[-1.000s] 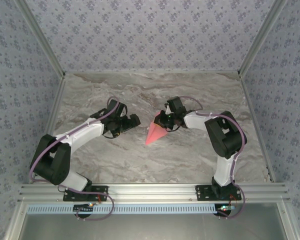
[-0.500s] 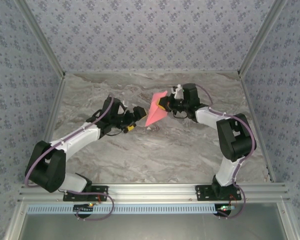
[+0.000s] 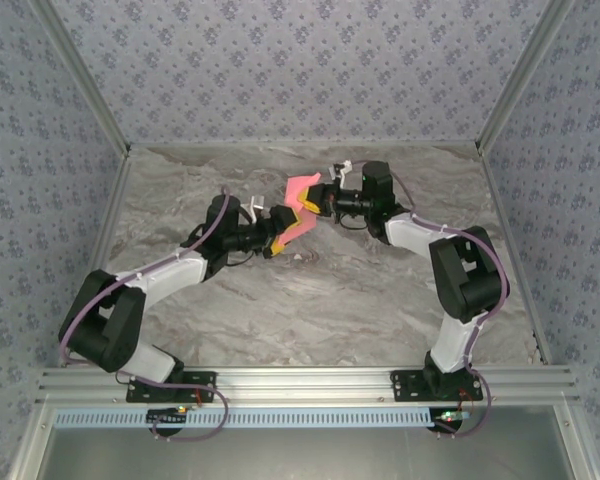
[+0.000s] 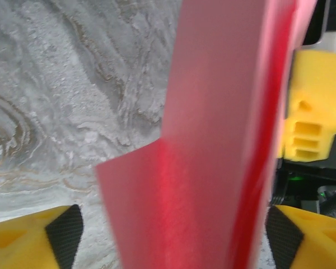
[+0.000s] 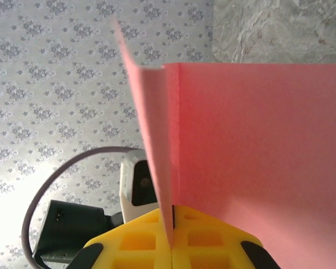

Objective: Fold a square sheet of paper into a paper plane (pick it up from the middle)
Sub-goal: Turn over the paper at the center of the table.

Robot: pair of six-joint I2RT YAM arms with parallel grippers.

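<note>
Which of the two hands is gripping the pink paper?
The right hand, shut on the paper; the left hand stands open around it.

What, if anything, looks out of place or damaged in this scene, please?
Nothing stands out. The folded pink paper is held up off the table, pinched in the right fingers, with the left fingers open on either side of it; no tears visible.

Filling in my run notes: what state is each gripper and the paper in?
right gripper: shut on the paper plane.
left gripper: open, straddling the paper plane.
paper plane: folded, held clear of the table.
</note>
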